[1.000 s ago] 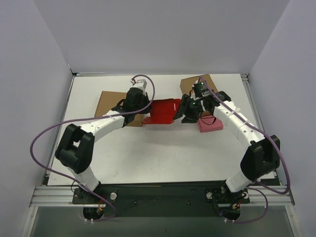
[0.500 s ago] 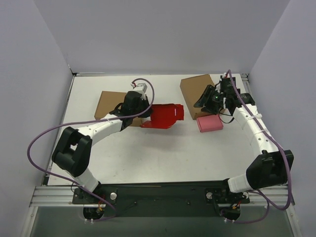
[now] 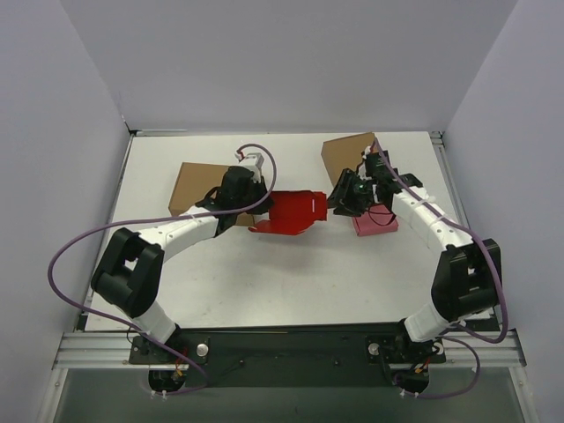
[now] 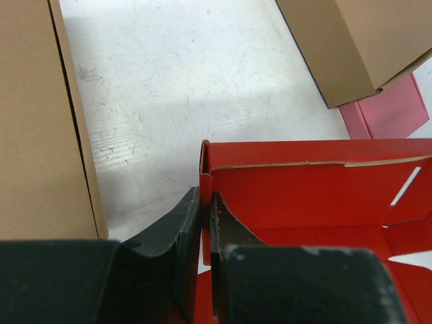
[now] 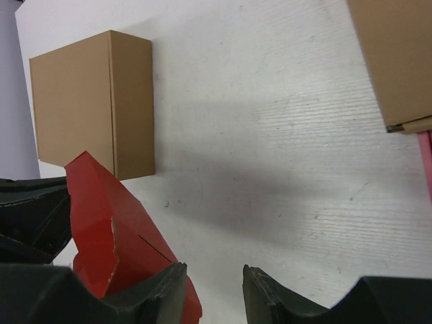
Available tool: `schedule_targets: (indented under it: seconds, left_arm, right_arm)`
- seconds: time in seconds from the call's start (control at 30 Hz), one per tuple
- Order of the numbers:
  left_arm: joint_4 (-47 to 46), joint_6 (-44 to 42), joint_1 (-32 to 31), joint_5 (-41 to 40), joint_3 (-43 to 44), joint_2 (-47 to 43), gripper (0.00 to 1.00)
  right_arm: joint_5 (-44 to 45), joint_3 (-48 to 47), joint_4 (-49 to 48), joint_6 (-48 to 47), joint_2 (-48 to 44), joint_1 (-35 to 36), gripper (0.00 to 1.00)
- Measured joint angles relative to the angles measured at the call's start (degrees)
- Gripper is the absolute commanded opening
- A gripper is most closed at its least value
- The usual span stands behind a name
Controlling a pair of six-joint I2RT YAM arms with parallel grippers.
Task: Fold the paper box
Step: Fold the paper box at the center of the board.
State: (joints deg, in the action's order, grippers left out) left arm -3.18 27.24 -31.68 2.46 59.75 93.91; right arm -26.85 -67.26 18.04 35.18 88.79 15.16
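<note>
On the left of the white table [image 3: 264,282], a flat brown cardboard box [image 3: 189,183] lies just left of the left gripper [image 4: 205,216]. That gripper's jaws are pinched nearly together on the left wall of the paper box [image 3: 295,211], with one black finger [image 4: 177,226] outside the wall and the other inside. The paper box sits at the middle of the table, slightly toward the far side. It is bright red and half-formed, with a raised back wall, a folded left corner, pale cut edges and a narrow slot in a right-hand panel. A loose flap spreads onto the table at its near left. The right gripper [image 5: 212,277] is at the box's right end with its jaws parted to a moderate gap, one finger [image 5: 162,290] against the red card. Right of it lie a small pink box [image 3: 377,224] and, farther back, a second brown box [image 3: 342,152], the two close together. The tabletop is scuffed and faintly scratched. Plain pale grey walls [image 3: 291,62] close in the left, far and right sides, and purple cables [image 3: 70,247] loop from both arms.
</note>
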Motion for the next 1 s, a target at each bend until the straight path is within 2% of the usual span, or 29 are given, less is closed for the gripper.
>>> schedule_targets:
  seconds: [0.47, 0.8, 1.0]
  left_arm:
    - [0.6, -1.5, -1.2, -0.7, -0.2, 0.0, 0.00]
    - [5.9, -3.0, -3.6, -7.4, 1.4, 0.0, 0.00]
    - [7.8, -3.8, -5.3, -9.9, 3.1, 0.1, 0.00]
  right_arm:
    - [-0.1, 0.1, -3.8, 1.4, 3.2, 5.0, 0.37]
    - [10.1, -1.7, 1.3, 1.8, 3.5, 6.0, 0.38]
    - [13.0, -2.2, 2.6, 2.6, 3.7, 6.9, 0.37]
